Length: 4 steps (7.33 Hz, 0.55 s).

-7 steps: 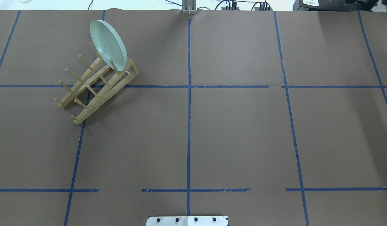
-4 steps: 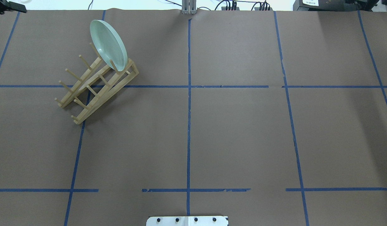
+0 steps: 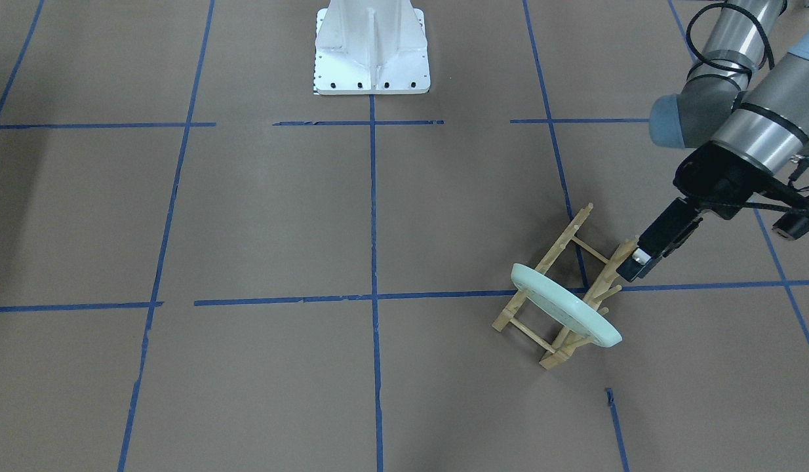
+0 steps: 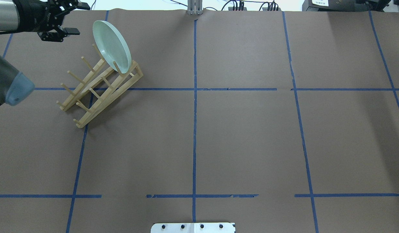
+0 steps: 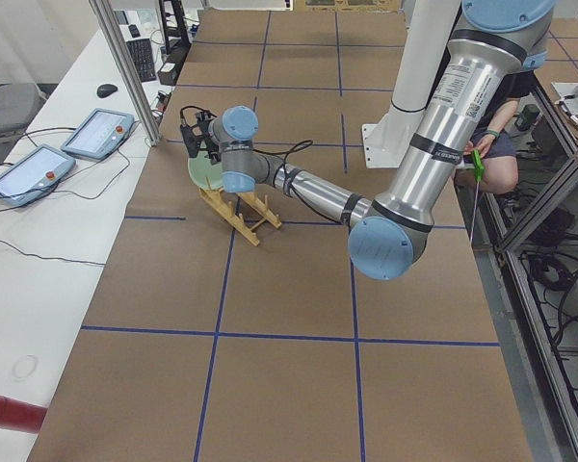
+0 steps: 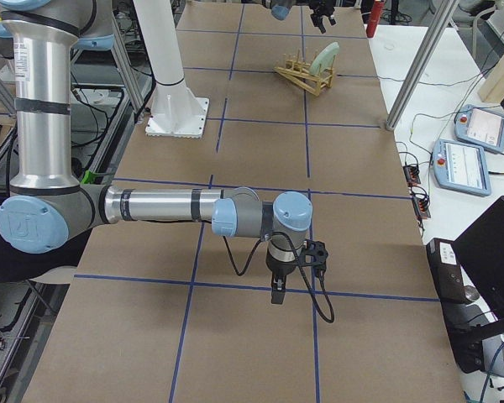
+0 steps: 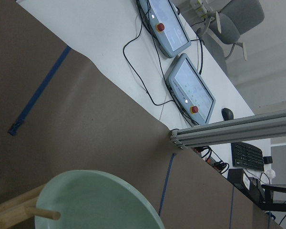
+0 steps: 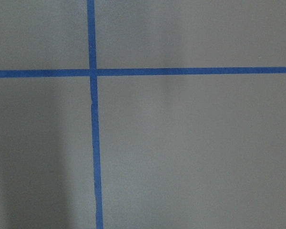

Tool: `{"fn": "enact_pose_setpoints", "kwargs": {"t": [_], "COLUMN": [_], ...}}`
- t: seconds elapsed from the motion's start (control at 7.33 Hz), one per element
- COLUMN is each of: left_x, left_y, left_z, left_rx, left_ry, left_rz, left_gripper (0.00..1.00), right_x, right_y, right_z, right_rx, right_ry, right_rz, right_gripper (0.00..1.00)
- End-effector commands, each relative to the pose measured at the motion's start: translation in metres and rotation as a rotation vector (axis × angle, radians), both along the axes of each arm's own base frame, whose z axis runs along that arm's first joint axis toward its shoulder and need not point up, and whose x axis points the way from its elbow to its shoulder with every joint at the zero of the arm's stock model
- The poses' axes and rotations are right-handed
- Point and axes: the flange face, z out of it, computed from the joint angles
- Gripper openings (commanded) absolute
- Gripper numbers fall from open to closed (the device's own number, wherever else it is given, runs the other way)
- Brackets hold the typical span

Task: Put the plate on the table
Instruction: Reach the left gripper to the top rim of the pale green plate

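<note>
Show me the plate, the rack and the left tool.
plate (image 4: pixel 111 45), overhead view, middle of its visible face.
rack (image 4: pixel 117 92), overhead view, on its long side rail.
left tool (image 4: pixel 82 18), overhead view, midway between its open fingertips.

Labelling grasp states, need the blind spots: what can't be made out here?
Right gripper: open or shut unclear; seen only in exterior right view, small; its wrist camera shows only table.
Plate lower rim: overhead, rack pegs cover it; left wrist view's bottom edge cuts it off.
Plate in exterior left view: mostly behind the left arm wrist.
Left gripper in front-facing view: edge-on, finger gap unseen there.
</note>
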Motion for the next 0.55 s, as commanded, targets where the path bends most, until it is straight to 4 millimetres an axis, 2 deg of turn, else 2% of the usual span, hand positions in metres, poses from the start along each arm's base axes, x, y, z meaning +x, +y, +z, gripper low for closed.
{"fn": "enact_pose_setpoints", "kwargs": {"t": [0.0,0.27,0.41], "left_x": [0.041,0.057,0.063], "left_y": [-0.002,-0.009,-0.01], "left_z": [-0.008,-0.017,-0.016], "left_rx": [-0.004,0.0,-0.003], "left_ry": [0.008,0.009,0.005], "left_rz": [-0.021,-0.008,-0.001], "left_gripper": [0.99,0.92,0.85], "right_x": [0.0,0.0,0.0], "right_y": [0.0,0.0,0.0], "right_z": [0.0,0.0,0.0], "right_rx": [0.0,-0.001,0.0], "right_ry": [0.0,0.0,0.0], "right_rz": [-0.001,-0.001,-0.001], "right_gripper": [1.0,1.0,1.0]}}
